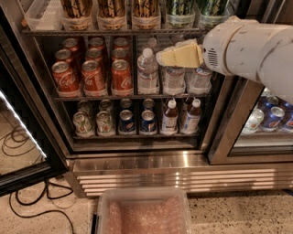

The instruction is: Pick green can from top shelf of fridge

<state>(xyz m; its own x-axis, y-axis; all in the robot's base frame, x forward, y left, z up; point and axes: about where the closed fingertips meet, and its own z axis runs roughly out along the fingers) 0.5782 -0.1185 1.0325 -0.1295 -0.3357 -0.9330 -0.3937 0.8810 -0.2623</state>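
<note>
**Gripper** (165, 56): sat right of centre in the upper half of the frame, in front of the water bottles (148, 71) and just under the rail of the top shelf (114, 32). How far open it was could not be told. Nothing was seen in its hold.

**Green can** (179, 10): stood at the top edge, right of centre, on the top shelf of the fridge (137, 165). Gold-and-black cans (112, 9) were to its left and a twin can (211, 8) to its right. Only the lower bodies showed.

**Handling note:** the reach probably called for rising above the rail first, then entering level and centred on the one can, clear of its neighbours. A mid-body grip and a straight draw outward looked best.
</note>
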